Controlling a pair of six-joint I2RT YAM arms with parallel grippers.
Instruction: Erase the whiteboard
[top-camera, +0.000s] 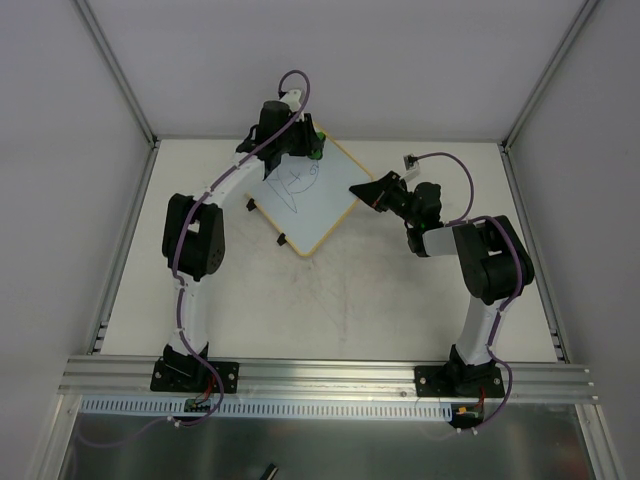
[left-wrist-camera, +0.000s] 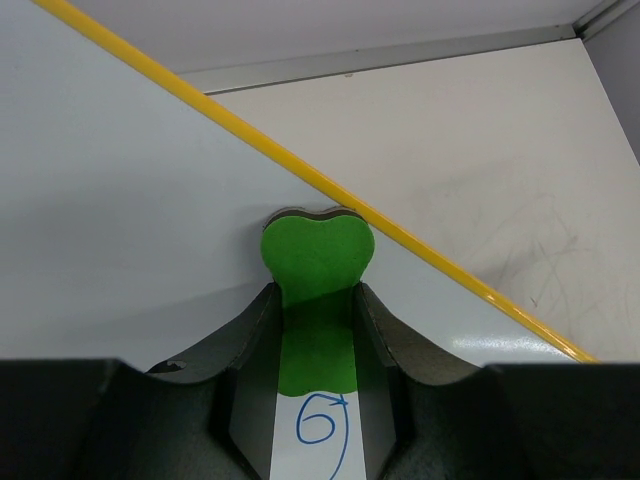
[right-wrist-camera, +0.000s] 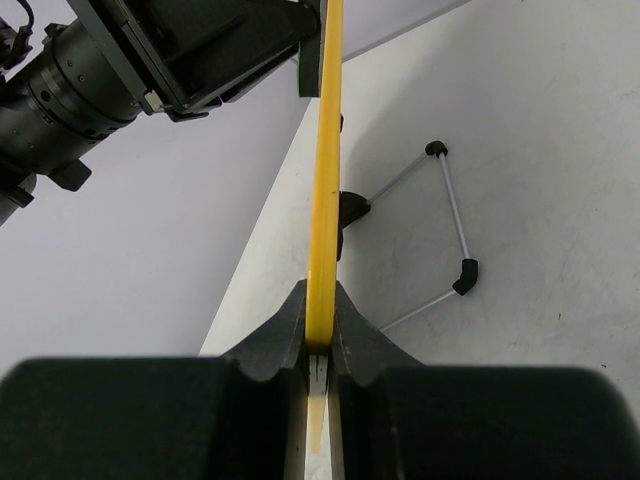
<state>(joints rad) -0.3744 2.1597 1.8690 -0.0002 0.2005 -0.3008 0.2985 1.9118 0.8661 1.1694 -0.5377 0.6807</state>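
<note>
Looking down from the top view, the pale surface (top-camera: 400, 300) fills most of the frame. The whiteboard (top-camera: 320, 215) lies on it just above centre, turned like a diamond.

Both arms reach in on it. The right claw (top-camera: 365, 190) comes from the right side of the frame and meets the board's right-hand corner. Its wrist view shows the fingers pinched together on the yellow frame (right-wrist-camera: 325, 180), seen edge-on, so the board is being steadied. A thin wire stand (right-wrist-camera: 452, 210) lies on the surface just beside that edge.

The left claw (top-camera: 310, 145) is up at the board's top corner. In its wrist view it is clamped on the green eraser (left-wrist-camera: 317, 255), whose rounded head is pressed to the white face right beside the yellow frame.

Now the score. The dark doodle (top-camera: 297, 182) sits untouched in the middle of the board, a little below and left of the eraser. The patch of board at the eraser's lower end still shows blue marker lines in the wrist view.

My read: grip and bracing are done, but the wiping has hardly begun. The eraser has yet to sweep down over those lines.
</note>
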